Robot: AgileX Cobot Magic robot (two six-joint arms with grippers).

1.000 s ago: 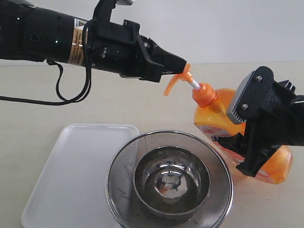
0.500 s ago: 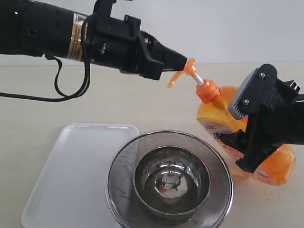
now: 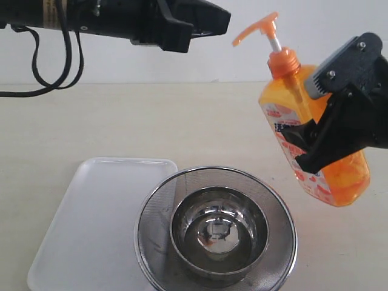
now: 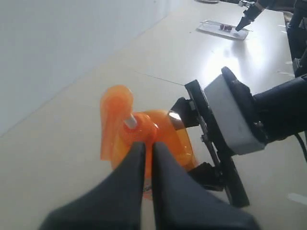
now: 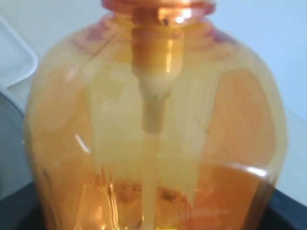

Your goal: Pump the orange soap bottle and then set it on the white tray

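Note:
My right gripper [image 3: 312,151] is shut on the body of the orange soap bottle [image 3: 303,115] and holds it above the table at the right, tilted with its top leaning left. The orange pump head [image 3: 254,30] stands raised on its white stem. My left gripper [image 3: 224,21] hangs at the top, shut and empty, a short gap left of the pump spout. In the left wrist view its black fingers [image 4: 136,158] point at the bottle [image 4: 168,132] from above. The bottle [image 5: 153,120] fills the right wrist view. The white tray [image 3: 91,212] lies at the lower left.
A round steel mesh strainer [image 3: 154,212] with a steel bowl [image 3: 218,227] inside sits at the front centre, overlapping the tray's right edge. A black cable [image 3: 54,73] hangs from the left arm. Bare beige tabletop lies behind the tray and strainer.
The right gripper has lifted the bottle and brought it more upright. The left gripper has risen and come off the pump head, which it touched before.

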